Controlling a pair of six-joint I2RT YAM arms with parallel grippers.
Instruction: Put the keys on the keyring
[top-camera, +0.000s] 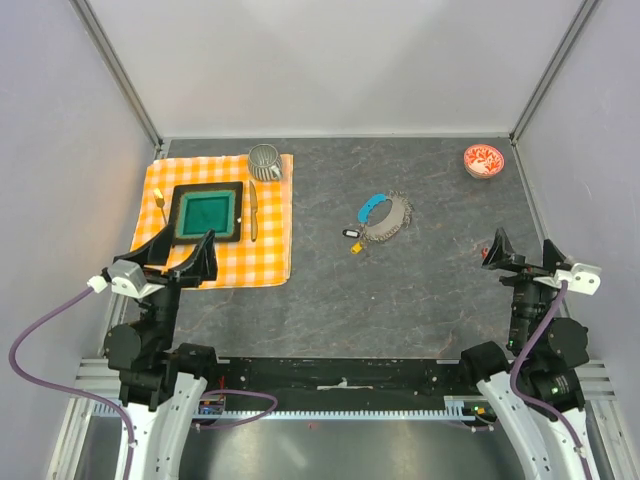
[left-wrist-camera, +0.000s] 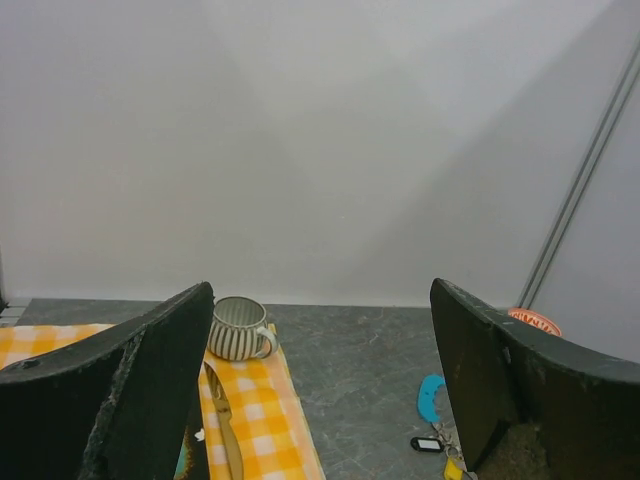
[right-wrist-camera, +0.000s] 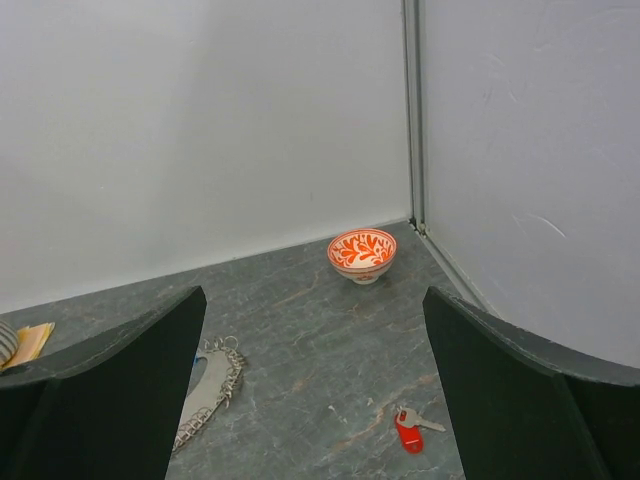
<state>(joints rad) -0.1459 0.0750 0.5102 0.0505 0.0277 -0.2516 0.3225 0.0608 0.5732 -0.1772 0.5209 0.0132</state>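
the dark square dish (top-camera: 208, 187) with its teal centre sits on the orange checked cloth (top-camera: 270, 252) at the left of the table. a yellow-handled fork (top-camera: 161, 203) lies just beside its left edge and a yellow-handled knife (top-camera: 253, 212) just beside its right. the striped mug (top-camera: 265, 161) stands upright at the cloth's far edge; i can't tell from here what is inside it. over by the far right corner the small bowl (top-camera: 484, 160) is upright too, with a red-orange leaf pattern across its white inside.

the keyring (top-camera: 390, 222), a loop of beaded chain with a curved blue tag (top-camera: 372, 207), lies flat mid-table, well apart from both arms. the black-and-white key (top-camera: 350, 233) and the yellow key (top-camera: 356, 246) lie just beside its near left side; i can't tell whether they touch the chain. the red key (right-wrist-camera: 408, 432) lies alone on the right, just ahead of the right gripper (right-wrist-camera: 312, 310).

the left gripper (top-camera: 188, 242) hangs over the near edge of the cloth, by the dish's near rim, fingers spread wide and holding nothing, pointed at the back wall. the right gripper sits near the table's right edge, its fingers just as wide apart and holding nothing, aimed toward the bowl and the back corner. both arms are folded close over their bases.

the table (top-camera: 420, 290) is dark grey and stone-patterned. plain pale walls (top-camera: 340, 60) close it in on three sides, with a metal post (top-camera: 120, 70) running up each back corner.
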